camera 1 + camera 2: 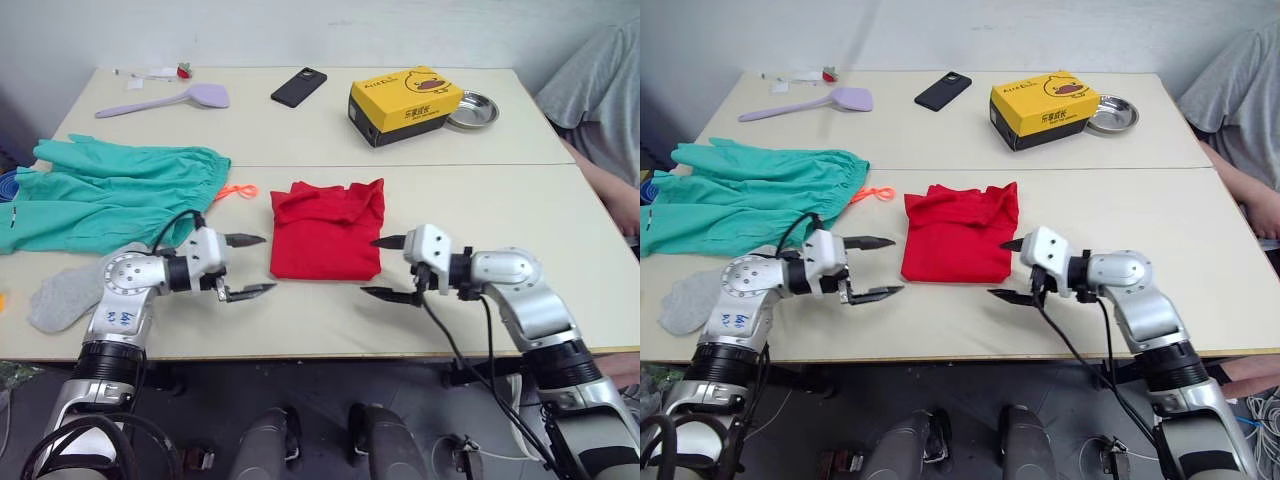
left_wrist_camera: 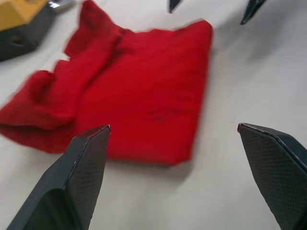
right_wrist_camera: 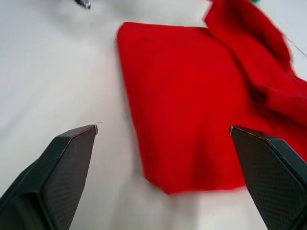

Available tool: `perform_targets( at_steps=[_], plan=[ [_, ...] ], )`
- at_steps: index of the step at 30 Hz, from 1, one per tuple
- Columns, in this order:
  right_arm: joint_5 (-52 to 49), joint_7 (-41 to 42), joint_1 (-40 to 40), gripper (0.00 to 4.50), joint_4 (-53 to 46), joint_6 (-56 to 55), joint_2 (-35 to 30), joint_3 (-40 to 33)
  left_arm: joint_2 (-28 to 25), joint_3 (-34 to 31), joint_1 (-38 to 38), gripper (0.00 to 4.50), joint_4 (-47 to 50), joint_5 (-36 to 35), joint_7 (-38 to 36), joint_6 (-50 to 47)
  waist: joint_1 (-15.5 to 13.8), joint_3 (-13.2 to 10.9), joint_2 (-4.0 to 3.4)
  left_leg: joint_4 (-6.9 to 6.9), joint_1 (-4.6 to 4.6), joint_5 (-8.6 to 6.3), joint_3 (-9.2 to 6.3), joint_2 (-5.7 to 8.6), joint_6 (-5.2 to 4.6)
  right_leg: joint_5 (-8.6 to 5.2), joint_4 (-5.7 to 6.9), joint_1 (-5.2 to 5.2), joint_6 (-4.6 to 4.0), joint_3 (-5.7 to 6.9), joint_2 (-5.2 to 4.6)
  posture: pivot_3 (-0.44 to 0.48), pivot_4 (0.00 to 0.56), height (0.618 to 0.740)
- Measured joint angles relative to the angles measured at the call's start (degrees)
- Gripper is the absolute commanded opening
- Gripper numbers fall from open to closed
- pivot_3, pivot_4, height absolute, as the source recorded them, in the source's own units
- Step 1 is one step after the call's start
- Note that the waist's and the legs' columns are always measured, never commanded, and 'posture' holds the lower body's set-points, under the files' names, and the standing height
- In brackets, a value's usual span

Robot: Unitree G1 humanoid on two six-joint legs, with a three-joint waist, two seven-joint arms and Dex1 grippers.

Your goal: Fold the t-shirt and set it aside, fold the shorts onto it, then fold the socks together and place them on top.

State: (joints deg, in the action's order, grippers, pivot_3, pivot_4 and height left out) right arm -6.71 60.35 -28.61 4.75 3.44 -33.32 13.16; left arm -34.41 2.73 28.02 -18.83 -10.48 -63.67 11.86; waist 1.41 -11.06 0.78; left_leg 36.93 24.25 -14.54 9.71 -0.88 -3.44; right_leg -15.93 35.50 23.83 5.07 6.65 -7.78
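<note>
I've got the t-shirt (image 1: pixel 327 232) between both grippers, shorts (image 1: pixel 110 190) off left, socks (image 1: pixel 68 293) in front of those.

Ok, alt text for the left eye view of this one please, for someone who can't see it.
A folded red t-shirt lies mid-table between the open left gripper and open right gripper, neither touching it. Teal shorts are spread out at the left, with a grey sock near the front edge. Behind sit a yellow box, phone, metal bowl and purple spatula.
</note>
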Motion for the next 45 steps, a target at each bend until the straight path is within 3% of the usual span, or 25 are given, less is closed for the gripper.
perform_targets(
  at_steps=[2,3,6,16,17,23,30,33,36,39,41,44,45],
  plan=[
    [3.81,-2.50,-0.19,4.50,3.04,-2.42,1.09,1.53,1.79,1.15,0.78,4.46,-0.43,2.96,2.82,1.05,0.04,0.00,0.00,-0.01,0.03,-0.06,0.01,0.01,-0.02,0.00,-0.02,0.04,0.00,-0.02,-0.01,0.000,0.150,0.740],
    [4.24,-3.16,-0.30,4.50,3.93,-2.87,1.63,1.62,2.37,1.70,1.16,4.27,-0.93,3.92,3.74,1.60,0.12,0.00,0.00,0.00,0.04,-0.08,0.02,0.01,-0.01,0.00,-0.01,0.06,0.00,-0.02,-0.01,0.000,0.150,0.740],
    [6.61,-6.65,-2.33,3.90,6.00,-3.72,3.34,1.76,5.17,3.42,4.37,3.53,-5.33,8.15,8.63,3.81,0.24,0.00,0.00,0.04,0.08,-0.09,0.06,0.00,-0.01,-0.01,0.05,0.11,-0.01,0.00,0.01,0.000,0.150,0.740],
    [8.22,-6.43,0.20,0.27,4.91,-5.93,2.75,2.22,5.25,7.24,5.21,0.12,-6.23,9.63,6.11,1.70,0.29,0.00,0.00,0.13,-0.05,-0.11,0.07,-0.04,-0.08,-0.02,0.07,-0.03,-0.04,0.02,0.05,0.000,0.150,0.740],
    [8.18,-6.20,0.53,0.05,4.39,-5.90,2.51,2.22,5.25,7.19,4.81,0.00,-5.81,8.89,5.76,0.94,0.29,0.00,0.00,0.12,-0.05,-0.12,0.07,-0.04,-0.08,-0.02,0.08,-0.02,-0.04,0.01,0.04,0.000,0.150,0.740],
    [4.11,-1.38,7.65,0.05,-5.86,-2.89,-1.99,1.68,1.43,6.82,-2.92,0.00,6.51,1.96,-1.91,-6.97,0.24,0.00,0.00,0.09,-0.02,-0.25,0.02,-0.05,-0.12,-0.06,0.03,-0.01,-0.10,0.03,0.04,0.000,0.150,0.740],
    [-2.10,0.86,20.42,0.05,-20.38,3.18,-7.03,0.00,-4.72,6.49,-14.35,0.00,21.38,-0.97,-3.60,-10.03,0.12,0.00,-0.01,0.05,-0.05,-0.28,-0.07,-0.07,-0.11,-0.07,-0.17,-0.13,-0.10,0.02,0.01,0.000,0.150,0.740],
    [-2.93,0.55,21.42,0.05,-21.78,5.33,-7.30,-0.15,-4.95,5.60,-15.56,0.00,23.77,-2.52,-2.84,-11.78,0.08,0.00,-0.01,0.02,-0.07,-0.42,-0.09,-0.07,-0.33,-0.06,-0.18,-0.14,-0.10,0.01,0.01,0.000,0.150,0.740],
    [-5.03,0.78,22.16,0.72,-22.66,7.58,-7.89,-0.92,-5.61,4.44,-17.38,0.69,25.90,-4.95,-2.68,-15.34,0.06,0.00,-0.01,-0.09,-0.07,-0.38,-0.11,-0.08,-0.27,-0.10,-0.24,-0.11,-0.16,0.01,0.01,0.000,0.150,0.740],
    [-7.86,1.99,23.08,1.74,-22.68,8.62,-9.77,-4.34,-6.88,2.19,-19.80,1.68,27.08,-7.99,-2.89,-19.44,0.01,-0.02,-0.04,-0.17,-0.03,-0.26,-0.11,-0.07,-0.06,-0.10,-0.34,-0.07,-0.16,0.06,0.02,0.000,0.150,0.740],
    [-13.37,3.66,23.20,1.74,-24.16,11.86,-10.71,-7.29,-7.64,-0.20,-20.47,2.27,29.57,-13.96,-4.30,-24.07,0.02,-0.02,-0.04,-0.16,0.00,-0.26,-0.13,-0.08,-0.06,-0.10,-0.36,-0.08,-0.16,0.07,0.02,0.000,0.150,0.740],
    [-21.23,6.16,22.56,1.74,-26.84,17.79,-13.14,-11.52,-9.47,-5.18,-19.58,2.27,31.61,-20.05,-4.61,-29.40,0.01,-0.03,-0.05,-0.14,-0.07,-0.29,-0.18,-0.08,-0.10,-0.09,-0.38,-0.17,-0.15,0.08,0.02,0.000,0.150,0.740],
    [-22.72,6.54,21.71,1.54,-26.83,19.23,-13.60,-12.27,-9.53,-6.57,-18.68,2.28,31.52,-20.91,-4.25,-30.43,0.01,-0.03,-0.05,-0.13,-0.08,-0.32,-0.21,-0.08,-0.16,-0.08,-0.39,-0.19,-0.14,0.09,0.02,0.000,0.150,0.740]
  ],
)
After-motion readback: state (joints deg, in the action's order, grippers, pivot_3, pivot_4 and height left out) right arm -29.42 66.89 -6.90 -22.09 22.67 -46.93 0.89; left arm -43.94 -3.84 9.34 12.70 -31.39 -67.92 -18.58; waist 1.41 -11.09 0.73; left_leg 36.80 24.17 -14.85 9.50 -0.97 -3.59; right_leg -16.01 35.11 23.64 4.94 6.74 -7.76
